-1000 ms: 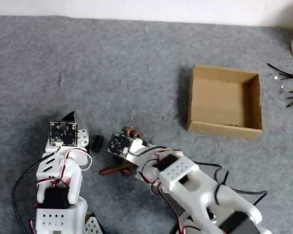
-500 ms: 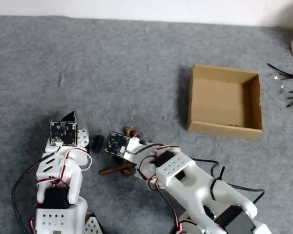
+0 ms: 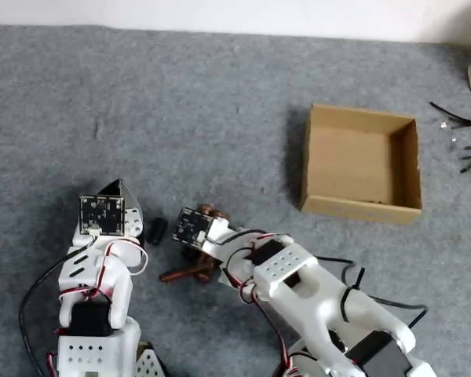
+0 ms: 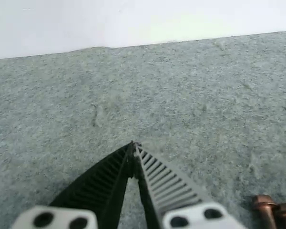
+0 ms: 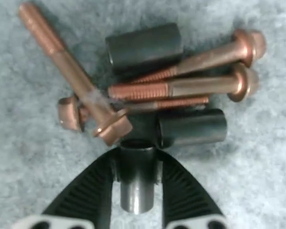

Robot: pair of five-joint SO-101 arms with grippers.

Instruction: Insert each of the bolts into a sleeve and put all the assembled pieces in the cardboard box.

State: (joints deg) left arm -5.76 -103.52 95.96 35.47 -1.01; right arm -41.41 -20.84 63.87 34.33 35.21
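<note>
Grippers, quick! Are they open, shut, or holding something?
Left gripper: closed, empty.
Right gripper: closed on a dark sleeve.

Closed gripper (image 4: 135, 147) near bolts (image 4: 272, 213), carpet (image 4: 190, 90)

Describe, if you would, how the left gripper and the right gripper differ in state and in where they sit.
The left gripper is shut with its fingertips meeting on nothing, while the right gripper is shut on a dark sleeve. The left gripper sits over grey carpet, whereas the right gripper sits right at the pile of copper bolts. Both have black ribbed fingers.
</note>
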